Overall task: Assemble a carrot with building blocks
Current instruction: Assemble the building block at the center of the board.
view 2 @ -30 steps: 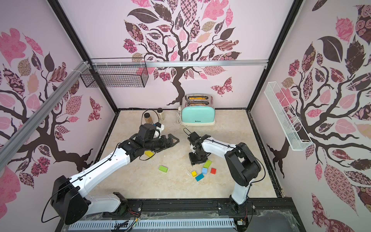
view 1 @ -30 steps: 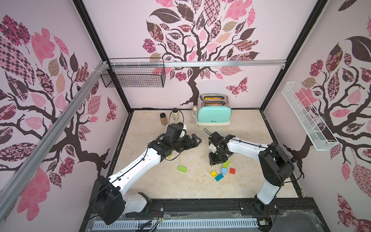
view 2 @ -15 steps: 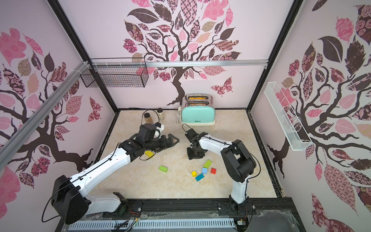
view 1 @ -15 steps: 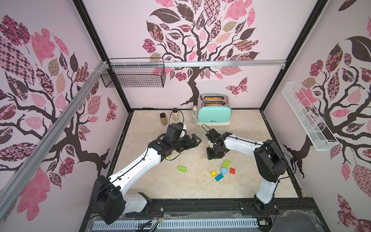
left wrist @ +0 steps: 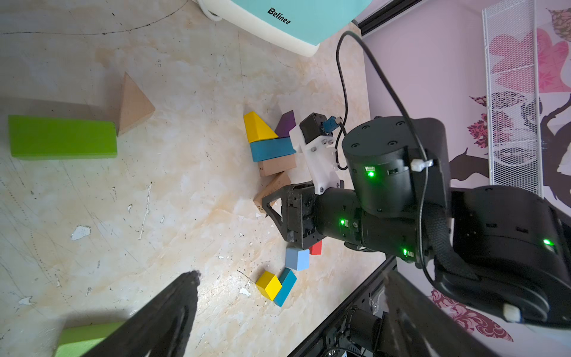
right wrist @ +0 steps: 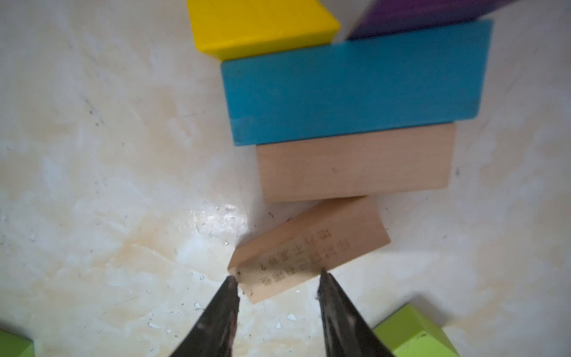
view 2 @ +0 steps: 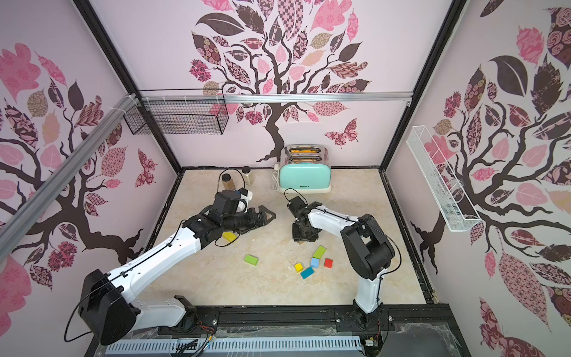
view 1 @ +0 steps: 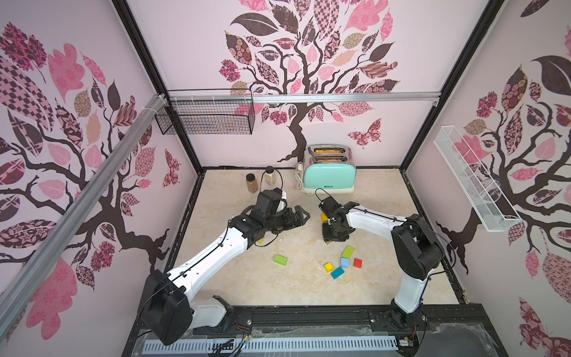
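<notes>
Where the laid-out row ends, near the middle of the table, a printed tan block lies flat and skewed, its far corner right at the edge of the plain tan bar. Past that bar come the teal bar, then a yellow wedge and a purple wedge, side against side.

The right gripper points straight down over the skewed block's near end. Its fingertips are partly parted and set against two edges of the block; whether they actually pinch it I cannot tell. That arm rises from the near right base to a raised elbow, and its white forearm slopes in toward the middle.

Just nearer the front lie loose pieces: a green bar, a light blue cube, a red cube, a yellow cube and a teal block. A second green block lies apart, toward the left arm's side.

The left gripper hangs level above the table, spread wide and holding nothing, on an arm stretched diagonally from the near left base.

Against a second ago, the right elbow has drawn slightly inward while its gripper has moved a little toward the back and turned slightly. The left arm and the loose pieces have not shifted.
</notes>
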Controlling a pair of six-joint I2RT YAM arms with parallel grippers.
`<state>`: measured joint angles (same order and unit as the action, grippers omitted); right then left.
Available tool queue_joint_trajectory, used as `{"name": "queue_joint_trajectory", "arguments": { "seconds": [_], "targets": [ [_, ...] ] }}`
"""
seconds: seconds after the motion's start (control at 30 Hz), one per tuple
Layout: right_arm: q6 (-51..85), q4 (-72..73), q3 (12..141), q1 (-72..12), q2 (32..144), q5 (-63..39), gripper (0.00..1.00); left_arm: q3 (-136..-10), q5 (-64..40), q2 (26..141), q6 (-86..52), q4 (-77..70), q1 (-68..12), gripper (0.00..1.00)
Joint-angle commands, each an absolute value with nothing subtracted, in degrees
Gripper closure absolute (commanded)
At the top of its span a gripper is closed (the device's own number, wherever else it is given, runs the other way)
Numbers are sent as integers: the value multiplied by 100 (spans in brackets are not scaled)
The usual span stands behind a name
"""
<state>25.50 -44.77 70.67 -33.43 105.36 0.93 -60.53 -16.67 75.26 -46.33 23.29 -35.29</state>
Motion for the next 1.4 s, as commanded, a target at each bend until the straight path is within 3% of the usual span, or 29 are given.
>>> {"name": "queue_joint_trajectory", "arguments": {
  "seconds": [0.0,0.27,0.57,1.03,1.37],
  "targets": [
    [2579,-4491,7217,-3319,10497,120,54,-6097,-1585,7427,-4544,2316,-3527,2],
    [1953,-4706,7167,-3601,9966,-3,51,-6082,-1353,7261,-4606,2288,-3533,2],
    [1744,-4555,7431,-3911,10668,-660,52,-6010,-1070,6971,-4737,2169,-3529,2],
    [1905,-4736,7766,-3910,11134,510,53,-5986,-1088,6947,-4716,2266,-3525,2],
    [1940,-4625,7823,-3885,11218,641,53,-5962,-1108,6961,-4686,2267,-3524,2]
  ]
}}
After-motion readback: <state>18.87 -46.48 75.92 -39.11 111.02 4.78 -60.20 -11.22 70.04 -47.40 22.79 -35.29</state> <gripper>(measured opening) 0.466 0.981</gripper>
